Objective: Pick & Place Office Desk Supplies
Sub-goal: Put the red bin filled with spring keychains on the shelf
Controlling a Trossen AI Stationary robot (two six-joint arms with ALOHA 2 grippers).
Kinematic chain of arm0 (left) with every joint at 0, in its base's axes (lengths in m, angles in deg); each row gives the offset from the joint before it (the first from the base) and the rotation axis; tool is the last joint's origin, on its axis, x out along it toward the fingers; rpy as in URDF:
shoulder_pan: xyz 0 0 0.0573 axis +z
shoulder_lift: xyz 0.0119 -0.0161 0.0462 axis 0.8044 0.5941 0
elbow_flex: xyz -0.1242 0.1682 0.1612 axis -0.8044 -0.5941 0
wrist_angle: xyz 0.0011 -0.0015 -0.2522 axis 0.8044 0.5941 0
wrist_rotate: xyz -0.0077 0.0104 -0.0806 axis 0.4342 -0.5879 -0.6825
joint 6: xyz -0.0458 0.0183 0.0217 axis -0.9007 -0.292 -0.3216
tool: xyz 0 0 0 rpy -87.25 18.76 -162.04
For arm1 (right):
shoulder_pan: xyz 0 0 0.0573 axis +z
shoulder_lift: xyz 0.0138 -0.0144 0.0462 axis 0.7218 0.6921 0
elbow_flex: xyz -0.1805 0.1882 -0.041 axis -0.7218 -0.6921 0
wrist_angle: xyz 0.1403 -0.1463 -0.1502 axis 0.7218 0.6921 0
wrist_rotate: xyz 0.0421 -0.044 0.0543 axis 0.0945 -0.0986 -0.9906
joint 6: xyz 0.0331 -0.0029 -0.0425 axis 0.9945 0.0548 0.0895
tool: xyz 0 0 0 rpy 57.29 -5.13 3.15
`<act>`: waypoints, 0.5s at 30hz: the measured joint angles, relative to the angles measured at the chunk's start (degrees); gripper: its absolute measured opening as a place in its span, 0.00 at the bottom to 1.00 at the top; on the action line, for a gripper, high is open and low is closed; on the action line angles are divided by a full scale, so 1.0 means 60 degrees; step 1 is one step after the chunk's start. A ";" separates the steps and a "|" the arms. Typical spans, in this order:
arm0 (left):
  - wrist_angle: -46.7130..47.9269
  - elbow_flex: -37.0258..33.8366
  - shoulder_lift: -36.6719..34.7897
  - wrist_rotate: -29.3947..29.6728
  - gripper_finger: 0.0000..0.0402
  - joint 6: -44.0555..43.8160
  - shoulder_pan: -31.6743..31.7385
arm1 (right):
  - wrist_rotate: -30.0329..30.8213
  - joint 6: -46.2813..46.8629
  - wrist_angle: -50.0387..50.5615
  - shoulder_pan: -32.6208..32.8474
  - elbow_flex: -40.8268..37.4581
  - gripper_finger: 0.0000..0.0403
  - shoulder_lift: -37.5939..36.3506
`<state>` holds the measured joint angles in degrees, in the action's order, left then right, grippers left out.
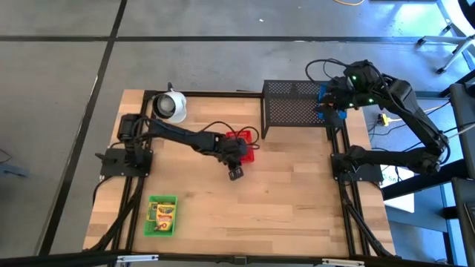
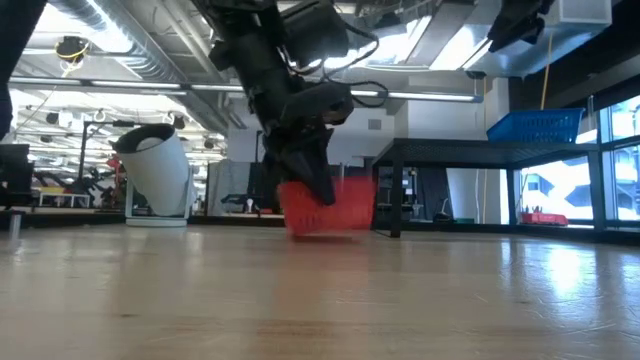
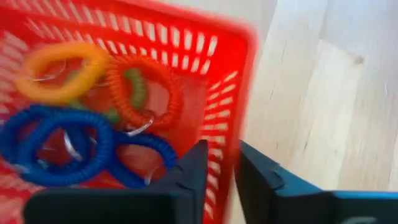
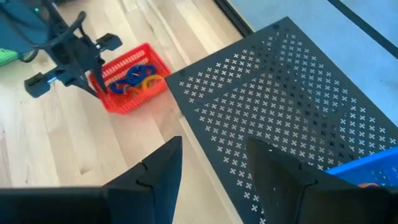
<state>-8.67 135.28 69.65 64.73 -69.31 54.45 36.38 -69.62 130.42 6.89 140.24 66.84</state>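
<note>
Two tools seen. Left tool [image 3: 221,180] straddles red tray [image 3: 217,56] wall, fingers narrowly parted, mid-tabletop [image 1: 297,193]. Coil loops [image 3: 93,106] inside tray. Right tool [image 4: 214,168] hovers open over black rack [image 4: 280,112]. Green tray [image 1: 162,216] near corner, box label unreadable.

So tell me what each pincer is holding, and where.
The left pincer straddles the red tray's side wall, fingers parted, not clamped. The right pincer holds nothing.

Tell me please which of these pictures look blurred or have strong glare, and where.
Left wrist view: the red tray and coiled loops are smeared by motion blur. Low view: the tray is again blurred, bright windows and ceiling lights glare, and the near tabletop is soft. High view and right wrist view: evenly lit and sharp, with the mesh rack crisp.
</note>
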 joint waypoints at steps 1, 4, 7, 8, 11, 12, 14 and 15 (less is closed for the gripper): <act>0.0039 0.0000 0.0000 -0.0081 0.19 0.0000 0.0047 | 0.0006 0.0003 -0.0017 0.0032 0.0000 0.45 0.0000; 0.0004 0.0000 -0.0023 -0.0399 0.27 -0.0111 0.0175 | 0.0002 0.0020 -0.0063 0.0177 0.0000 0.45 0.0000; 0.0087 0.0070 -0.0147 -0.0434 0.34 -0.0356 0.0282 | 0.0002 0.0266 -0.0120 0.0388 0.0000 0.45 0.0036; 0.0332 0.0140 -0.0270 -0.0440 0.36 -0.0409 0.0332 | 0.0002 0.0348 -0.0147 0.0466 -0.0003 0.45 0.0070; 0.0821 0.0514 -0.0682 -0.0366 0.39 -0.0474 0.0490 | 0.0006 0.0570 -0.0522 0.0726 -0.0039 0.45 0.0251; 0.1137 0.0589 -0.0851 -0.0359 0.40 -0.0474 0.0540 | -0.0013 0.0652 -0.0786 0.0820 -0.0117 0.45 0.0309; 0.1542 0.0749 -0.1142 -0.0343 0.40 -0.0500 0.0617 | -0.0075 0.0858 -0.1512 0.1061 -0.0401 0.45 0.0384; 0.1614 0.0828 -0.1289 -0.0343 0.40 -0.0499 0.0654 | -0.0136 0.0996 -0.1883 0.1198 -0.0575 0.45 0.0422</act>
<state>1.01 140.25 61.92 62.67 -72.30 58.37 35.57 -63.65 119.12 14.08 136.79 69.37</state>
